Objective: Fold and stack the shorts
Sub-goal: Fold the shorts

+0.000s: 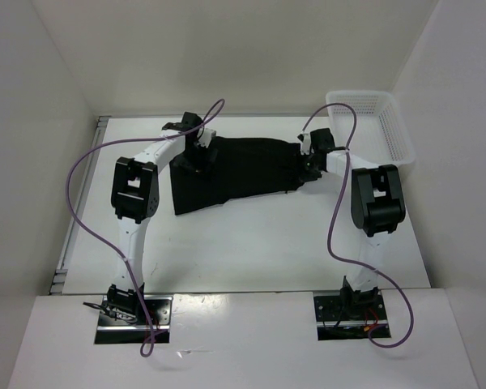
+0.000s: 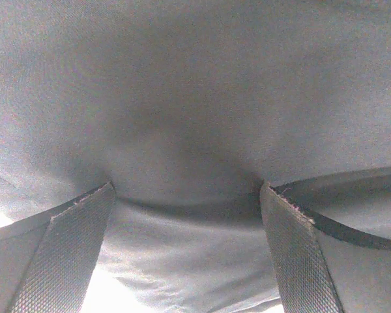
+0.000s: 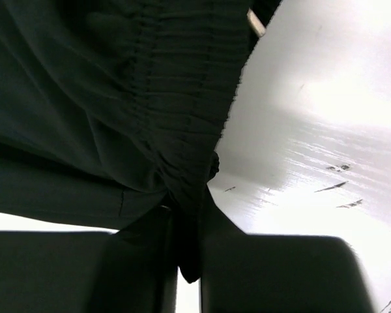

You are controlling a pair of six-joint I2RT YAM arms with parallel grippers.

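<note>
Overhead, farthest from the white basket (image 1: 401, 142), the left tool (image 1: 196, 150) gapes wide on the black shorts (image 1: 243, 166), clamping nothing. These lie spread on the tabletop (image 1: 251, 243), long axis running sideways toward the basket. At their basket-side end, the right tool (image 1: 312, 160) is closed tight, pinching the gathered waistband (image 3: 182, 98).

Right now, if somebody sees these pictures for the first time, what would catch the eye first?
The black soft fabric shorts stand out most, spread dark in the middle of the white table. The right gripper is shut on their gathered waistband, while the left gripper is open over the cloth at the other end. A white plastic mesh basket sits at the far right corner.
</note>
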